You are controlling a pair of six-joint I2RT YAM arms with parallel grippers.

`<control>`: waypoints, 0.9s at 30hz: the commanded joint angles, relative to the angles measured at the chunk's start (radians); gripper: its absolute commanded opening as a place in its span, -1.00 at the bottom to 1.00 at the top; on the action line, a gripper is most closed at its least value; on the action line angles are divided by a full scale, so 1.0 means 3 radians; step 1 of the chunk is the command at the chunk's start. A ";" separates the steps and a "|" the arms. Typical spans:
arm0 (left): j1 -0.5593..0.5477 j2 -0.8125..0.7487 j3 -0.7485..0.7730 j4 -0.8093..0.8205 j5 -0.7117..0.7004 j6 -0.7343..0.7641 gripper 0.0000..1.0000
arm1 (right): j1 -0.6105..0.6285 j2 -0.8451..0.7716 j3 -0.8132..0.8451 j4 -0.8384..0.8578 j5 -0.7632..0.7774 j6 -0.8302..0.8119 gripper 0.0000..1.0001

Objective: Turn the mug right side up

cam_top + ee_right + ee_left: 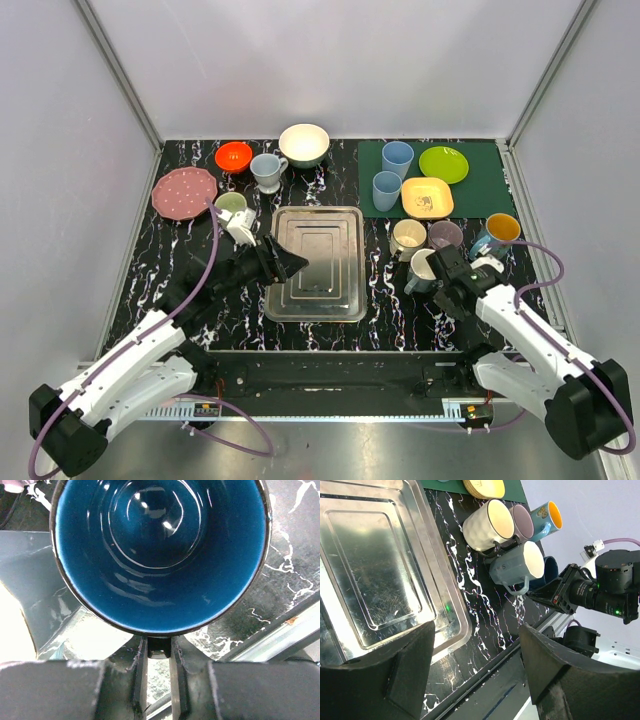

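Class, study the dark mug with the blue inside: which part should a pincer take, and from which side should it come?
Take the handle, one finger on each side, coming straight at the open mouth. The mug has its mouth turned squarely toward the right pincer, which is shut on the handle.

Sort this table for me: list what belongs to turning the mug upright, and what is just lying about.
In the job:
dark mug with glossy blue inside
right gripper, shut on that mug

Lying about:
silver metal tray
grey-blue ceramic mug
cream ceramic mug
pink speckled plate
orange bowl
white bowl
round green plate
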 commanded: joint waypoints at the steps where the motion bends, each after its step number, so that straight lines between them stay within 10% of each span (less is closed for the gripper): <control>1: 0.0018 0.0009 -0.0020 0.0075 -0.0049 -0.0013 0.39 | -0.0052 0.0015 0.0064 0.0240 0.0044 -0.0174 -0.71; 16: 0.0018 0.0040 -0.0030 0.0059 -0.0038 -0.0018 0.39 | -0.0082 -0.0112 0.0115 0.0220 -0.0109 -0.0317 -0.03; 27: 0.0018 0.0029 0.0103 -0.0257 -0.0242 0.0207 0.44 | -0.0077 -0.0634 0.1500 -0.0608 -0.0401 -0.0741 0.13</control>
